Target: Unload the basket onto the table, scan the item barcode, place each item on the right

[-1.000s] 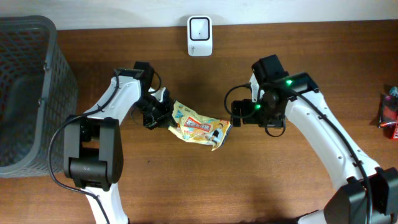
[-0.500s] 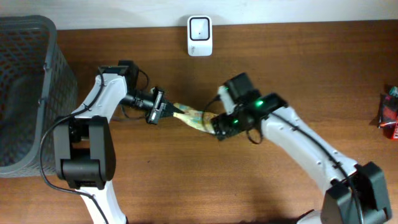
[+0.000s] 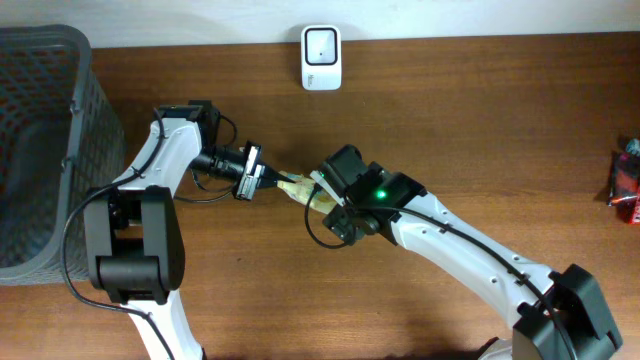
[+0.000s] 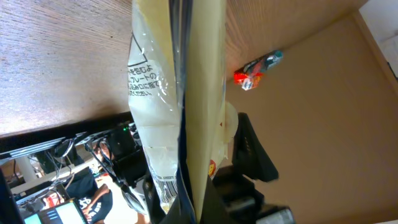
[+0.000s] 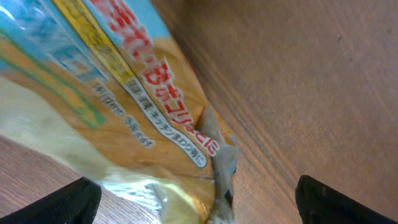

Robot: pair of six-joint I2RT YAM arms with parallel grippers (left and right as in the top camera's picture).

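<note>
The left hand [image 3: 262, 181] is pinching the snack packet [image 3: 297, 187] edge-on, open bench [image 3: 480, 120] lying around, while the wide-spread right hand [image 3: 322, 200] is hiding its far end.

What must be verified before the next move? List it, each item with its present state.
1. Left gripper shut on the snack packet: ok.
2. Right gripper open at the packet's free end: ok.
3. Packet lined up with the scanner: not ok, it is held mid-table, away from the scanner.
4. Barcode turned toward the scanner: cannot tell; the packet shows edge-on from overhead.
5. Table between packet and scanner free of other things: ok.
</note>
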